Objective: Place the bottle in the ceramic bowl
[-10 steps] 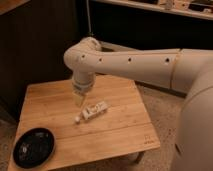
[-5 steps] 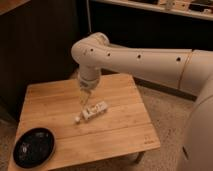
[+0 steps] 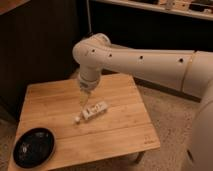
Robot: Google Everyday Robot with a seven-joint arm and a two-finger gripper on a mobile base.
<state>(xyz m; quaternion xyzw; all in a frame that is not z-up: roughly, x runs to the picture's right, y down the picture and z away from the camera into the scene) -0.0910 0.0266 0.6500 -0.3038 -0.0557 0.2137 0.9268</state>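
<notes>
Camera view, single moment, itemised.

Table [image 3: 125, 127]: pale wooden top, carries both task items.

Bottle [image 3: 93, 110]: small, whitish, lying on its side near the middle of the table, cap end pointing toward the front-left corner. Position and angle match the two earlier pictures; it has not been lifted or nudged.

Bowl [image 3: 34, 147]: shallow, glossy black, at the front-left corner, partly over the edge line as seen. Nothing in it. Well apart from the bottle. Unmoved.

Gripper [image 3: 85, 96]: hangs tip-down from the white arm [image 3: 145, 60], well above and slightly behind the bottle's body, toward the back edge. Whether it is spread or closed cannot be told. No contact with the bottle is evident.

Change noted: over the last second the gripper has drifted from the left side of the bottle to a place more nearly over it, and the wrist joint has swung the same way.

Assessment: approach phase only. Grasp not yet made; lifting and carrying to the front-left corner remain entirely ahead.
</notes>
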